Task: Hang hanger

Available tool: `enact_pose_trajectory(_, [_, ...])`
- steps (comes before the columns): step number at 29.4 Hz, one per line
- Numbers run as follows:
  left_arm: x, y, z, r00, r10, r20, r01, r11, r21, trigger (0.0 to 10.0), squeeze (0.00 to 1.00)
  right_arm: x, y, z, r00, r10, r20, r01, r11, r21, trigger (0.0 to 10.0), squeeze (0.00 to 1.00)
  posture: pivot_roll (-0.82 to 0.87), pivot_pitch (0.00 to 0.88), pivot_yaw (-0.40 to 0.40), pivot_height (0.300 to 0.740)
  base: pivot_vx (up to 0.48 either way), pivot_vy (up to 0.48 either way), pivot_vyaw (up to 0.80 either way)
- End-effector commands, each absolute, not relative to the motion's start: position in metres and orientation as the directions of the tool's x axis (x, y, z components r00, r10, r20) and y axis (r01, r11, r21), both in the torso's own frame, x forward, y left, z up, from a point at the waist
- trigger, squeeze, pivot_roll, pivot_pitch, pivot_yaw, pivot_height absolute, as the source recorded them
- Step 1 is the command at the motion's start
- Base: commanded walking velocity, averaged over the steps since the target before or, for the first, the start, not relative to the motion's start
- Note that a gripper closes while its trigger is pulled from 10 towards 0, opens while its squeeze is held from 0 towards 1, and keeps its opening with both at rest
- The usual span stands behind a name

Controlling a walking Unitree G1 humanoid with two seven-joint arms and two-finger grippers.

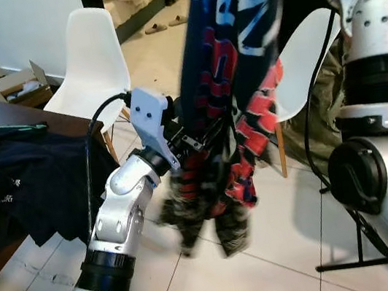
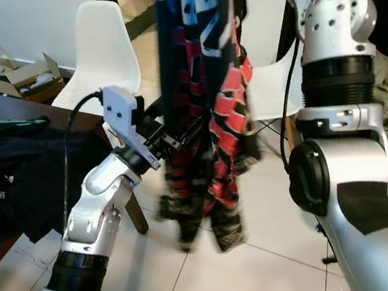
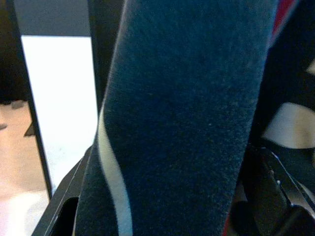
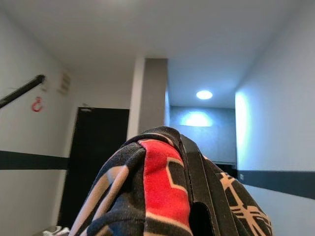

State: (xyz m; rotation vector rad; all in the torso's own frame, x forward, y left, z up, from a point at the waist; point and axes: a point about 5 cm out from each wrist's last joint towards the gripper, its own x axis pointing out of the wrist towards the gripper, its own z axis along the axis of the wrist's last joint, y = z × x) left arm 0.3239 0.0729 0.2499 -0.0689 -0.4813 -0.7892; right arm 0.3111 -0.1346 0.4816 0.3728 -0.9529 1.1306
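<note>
A dark garment (image 1: 234, 72) patterned in red and blue hangs in mid-air between the robot's two arms, draping down over the tiled floor (image 1: 272, 266). The left gripper (image 1: 192, 144) reaches into the cloth at mid-height; whether its fingers are clamped cannot be told. The right arm (image 1: 375, 28) rises high, cloth bunched over its gripper (image 4: 197, 196), whose grip is hidden. Behind stand two white chairs (image 1: 92, 58); dark clothes (image 1: 31, 186) lie on a table (image 1: 65, 121) to the left.
</note>
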Motion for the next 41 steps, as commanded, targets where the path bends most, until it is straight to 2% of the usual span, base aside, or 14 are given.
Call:
enact_pose_trajectory(1, [0.320,0.071,0.251,0.584,-0.676,0.449,0.714,0.691,0.112,10.0,0.00,0.302,-0.134,0.487,0.053,0.593,0.803,-0.888,0.396,-0.235,0.0,0.00,-0.04,0.065,-0.058,0.740,0.000,0.000,0.00])
enact_pose_trajectory(4, [0.320,0.072,0.251,0.579,-0.680,0.450,0.716,0.688,0.118,10.0,0.00,0.300,-0.134,0.487,0.041,0.594,0.803,-0.890,0.388,-0.241,0.0,0.00,-0.04,0.064,-0.058,0.740,0.000,0.000,0.00])
enact_pose_trajectory(5, [0.320,0.073,0.250,0.581,-0.682,0.444,0.711,0.691,0.130,8.9,0.00,0.297,-0.134,0.487,0.029,0.594,0.804,-0.892,0.379,-0.248,0.0,0.00,-0.04,0.063,-0.058,0.740,0.000,0.000,0.00])
enact_pose_trajectory(6, [0.321,0.076,0.248,0.594,-0.673,0.440,0.697,0.704,0.134,0.0,0.00,0.295,-0.133,0.488,0.017,0.595,0.804,-0.892,0.372,-0.256,0.0,0.00,-0.04,0.064,-0.055,0.740,0.000,0.000,0.00])
enact_pose_trajectory(21, [0.332,0.104,0.254,0.668,-0.613,0.421,0.596,0.780,0.190,0.0,0.00,0.292,-0.143,0.485,0.074,0.566,0.821,-0.874,0.433,-0.220,0.0,0.00,-0.03,0.059,-0.050,0.740,0.000,0.000,0.00])
enact_pose_trajectory(24, [0.333,0.116,0.269,0.666,-0.604,0.439,0.568,0.791,0.227,0.0,0.00,0.304,-0.160,0.479,0.218,0.535,0.816,-0.818,0.557,-0.147,0.0,0.00,-0.03,0.056,-0.044,0.740,0.000,0.000,0.00])
enact_pose_trajectory(27, [0.333,0.121,0.276,0.658,-0.602,0.452,0.563,0.792,0.236,0.0,0.00,0.311,-0.165,0.474,0.290,0.525,0.800,-0.783,0.611,-0.117,0.0,0.00,-0.03,0.056,-0.044,0.740,0.000,0.000,0.00])
enact_pose_trajectory(29, [0.329,0.130,0.303,0.604,-0.613,0.509,0.582,0.776,0.244,0.0,0.00,0.337,-0.175,0.451,0.510,0.488,0.709,-0.629,0.773,-0.079,0.0,0.00,-0.02,0.053,-0.041,0.740,0.000,0.000,0.00])
enact_pose_trajectory(31, [0.329,0.130,0.303,0.604,-0.613,0.509,0.582,0.776,0.244,0.0,0.00,0.337,-0.175,0.451,0.510,0.488,0.709,-0.629,0.773,-0.079,0.0,0.00,-0.02,0.053,-0.041,0.740,0.000,0.000,0.00])
enact_pose_trajectory(33, [0.324,0.142,0.337,0.540,-0.600,0.590,0.589,0.770,0.245,0.0,0.00,0.361,-0.183,0.414,0.702,0.440,0.560,-0.473,0.876,-0.096,0.0,0.00,-0.02,0.050,-0.040,0.740,0.000,0.000,0.00])
enact_pose_trajectory(37, [0.321,0.148,0.352,0.508,-0.592,0.625,0.586,0.770,0.253,0.0,0.00,0.370,-0.186,0.395,0.770,0.411,0.487,-0.424,0.901,-0.091,0.0,0.00,-0.02,0.048,-0.038,0.740,0.000,0.000,0.00])
enact_pose_trajectory(38, [0.318,0.155,0.371,0.468,-0.564,0.681,0.599,0.769,0.225,0.0,0.00,0.374,-0.182,0.376,0.790,0.428,0.439,-0.447,0.892,-0.066,10.0,0.00,-0.01,0.048,-0.035,0.740,0.000,0.000,0.00])
enact_pose_trajectory(40, [0.318,0.155,0.371,0.468,-0.564,0.681,0.599,0.769,0.225,0.0,0.00,0.374,-0.182,0.376,0.790,0.428,0.439,-0.447,0.892,-0.066,10.0,0.00,-0.01,0.048,-0.035,0.740,0.000,0.000,0.00])
enact_pose_trajectory(41, [0.315,0.160,0.386,0.430,-0.537,0.726,0.616,0.762,0.199,0.0,0.00,0.377,-0.179,0.359,0.809,0.437,0.393,-0.455,0.889,-0.053,10.0,1.00,-0.01,0.048,-0.035,0.740,0.000,0.000,0.00])
